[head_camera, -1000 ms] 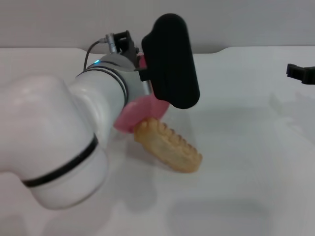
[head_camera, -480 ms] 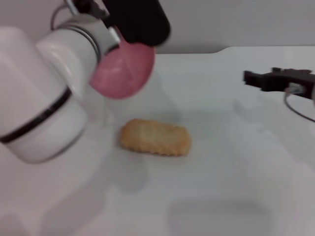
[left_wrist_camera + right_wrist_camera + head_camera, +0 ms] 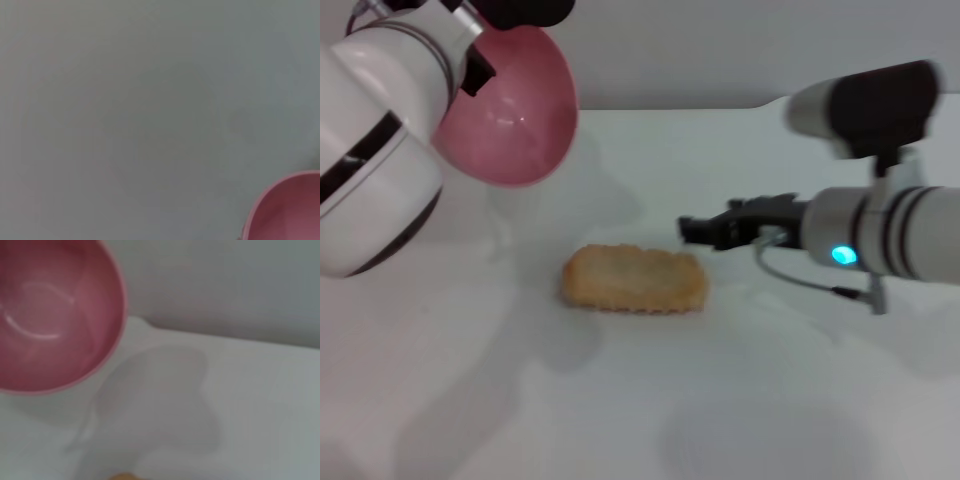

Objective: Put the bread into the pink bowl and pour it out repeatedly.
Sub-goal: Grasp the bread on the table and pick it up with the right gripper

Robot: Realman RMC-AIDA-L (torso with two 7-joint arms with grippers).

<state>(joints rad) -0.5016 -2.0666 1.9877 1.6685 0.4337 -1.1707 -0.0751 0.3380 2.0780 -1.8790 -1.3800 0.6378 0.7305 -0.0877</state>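
With the pink bowl (image 3: pixel 508 108) held tipped and empty in the left gripper (image 3: pixel 470 55), the bread (image 3: pixel 635 279) lying flat on the white table (image 3: pixel 770 400) is best straddled across its narrow width by the wide-open right gripper (image 3: pixel 692 228) hovering just beside it.

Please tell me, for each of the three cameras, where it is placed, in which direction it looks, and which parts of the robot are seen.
Head: above, looking down at the table, bread, both arms, right pincer.
Left wrist: on the left arm, facing a plain surface; only the pink bowl rim, no robot part.
Right wrist: on the right arm, facing the bowl's inside; no robot part.
All three share the bowl.
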